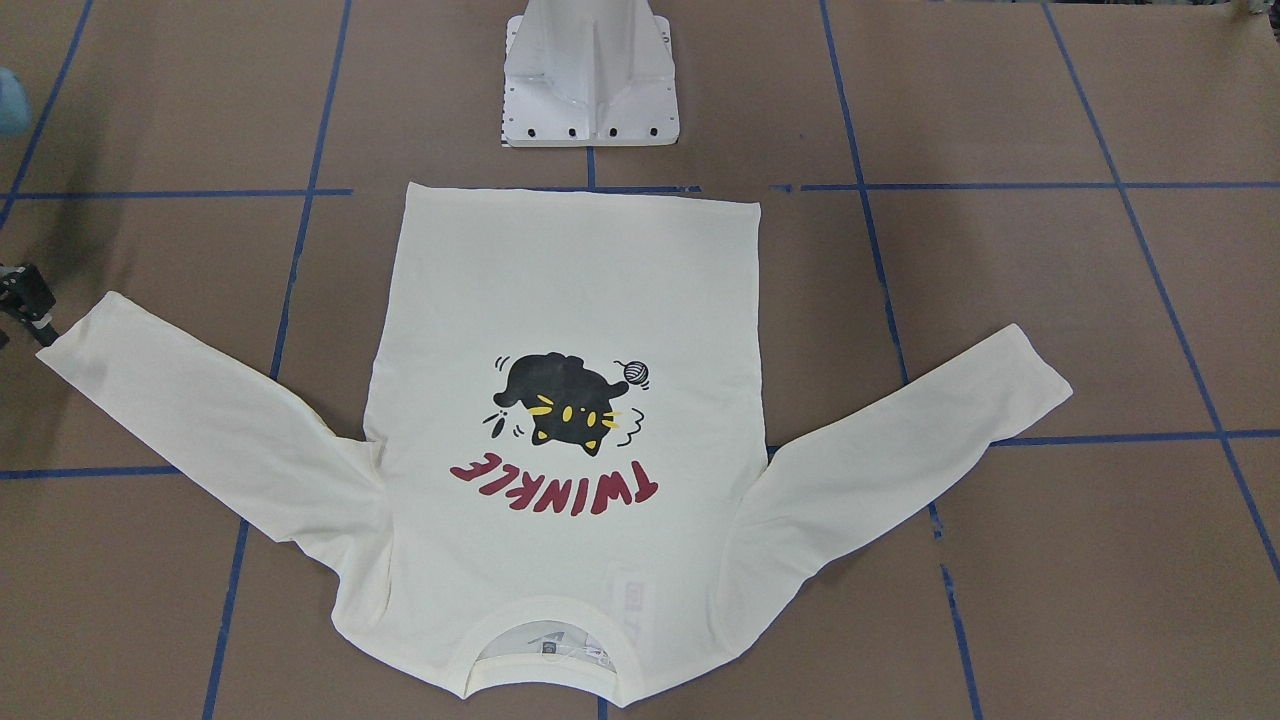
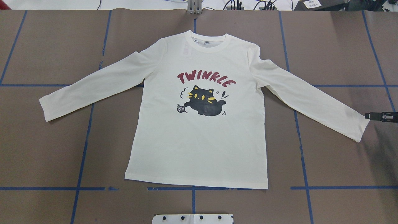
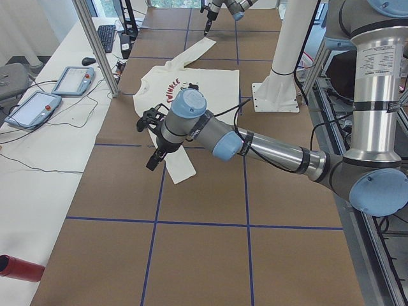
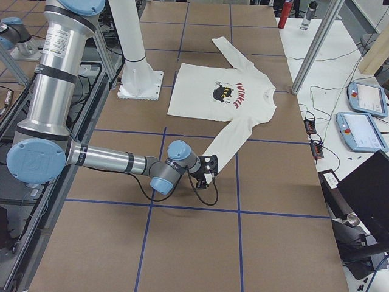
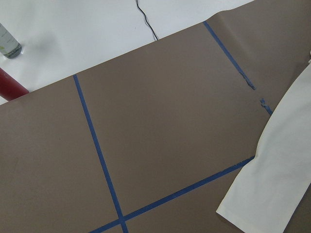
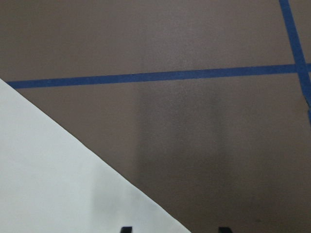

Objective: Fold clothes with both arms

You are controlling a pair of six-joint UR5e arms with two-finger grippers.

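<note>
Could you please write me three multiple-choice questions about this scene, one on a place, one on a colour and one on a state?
1. Which part of the shirt lies farthest from the white base?
A. the hem
B. the collar
C. a cuff

2. What colour is the lettering?
A. blue
B. green
C. dark red

3. How does the shirt lie?
A. flat, print up, both sleeves spread
B. folded in half
C. crumpled in a heap

Answers:
1 B: the front-facing view shows the collar at the end opposite the base.
2 C: the word TWINKLE is dark red.
3 A: the overhead view shows it smooth, with a sleeve out to each side.
</note>
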